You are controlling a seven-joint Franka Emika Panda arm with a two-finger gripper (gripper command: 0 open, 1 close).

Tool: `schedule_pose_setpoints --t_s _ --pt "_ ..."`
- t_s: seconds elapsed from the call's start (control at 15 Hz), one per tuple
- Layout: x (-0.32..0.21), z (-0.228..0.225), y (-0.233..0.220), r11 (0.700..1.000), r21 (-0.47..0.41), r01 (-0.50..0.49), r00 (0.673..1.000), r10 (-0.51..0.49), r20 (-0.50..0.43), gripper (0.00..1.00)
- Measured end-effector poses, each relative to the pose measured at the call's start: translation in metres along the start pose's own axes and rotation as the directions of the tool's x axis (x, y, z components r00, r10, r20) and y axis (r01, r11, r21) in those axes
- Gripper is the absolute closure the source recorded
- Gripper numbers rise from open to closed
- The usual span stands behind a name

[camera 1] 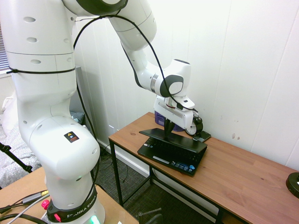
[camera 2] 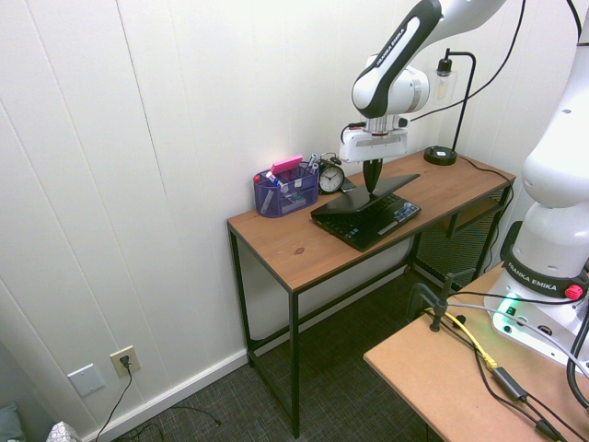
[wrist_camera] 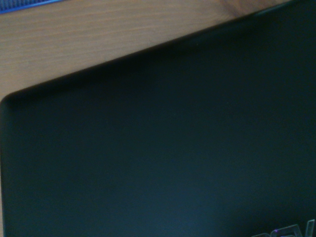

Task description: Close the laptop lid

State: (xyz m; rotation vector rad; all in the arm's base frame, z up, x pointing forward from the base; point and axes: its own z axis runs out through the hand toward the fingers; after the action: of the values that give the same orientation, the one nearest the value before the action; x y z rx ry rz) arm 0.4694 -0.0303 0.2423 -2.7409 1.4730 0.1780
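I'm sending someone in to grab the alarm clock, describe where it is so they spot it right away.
On the wooden desk against the white wall, look behind the black laptop. The alarm clock stands beside the blue mesh organizer: small, round, black-rimmed with a white face.

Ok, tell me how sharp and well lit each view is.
First exterior view: sharp, evenly lit, the laptop lid reading clearly under the gripper. Second exterior view: sharp, wide-angle bowing at the walls. Wrist view: soft and dim, the lid's back fills most of it.
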Motion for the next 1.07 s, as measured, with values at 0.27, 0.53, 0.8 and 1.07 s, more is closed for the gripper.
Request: schedule_pose_setpoints --t_s 0.27,0.53,0.8,1.07 --pt "0.000 0.015 0.003 1.000 -0.011 -0.004 1.000 0.004 0.026 1.00" --pt "0.004 0.034 0.011 0.999 -0.036 -0.009 0.998 0.011 0.058 1.00" --pt "0.012 0.055 0.021 0.998 -0.054 -0.021 0.997 0.025 0.077 1.00" --pt "0.015 0.049 0.018 0.999 -0.027 -0.019 0.998 0.021 0.053 1.00"
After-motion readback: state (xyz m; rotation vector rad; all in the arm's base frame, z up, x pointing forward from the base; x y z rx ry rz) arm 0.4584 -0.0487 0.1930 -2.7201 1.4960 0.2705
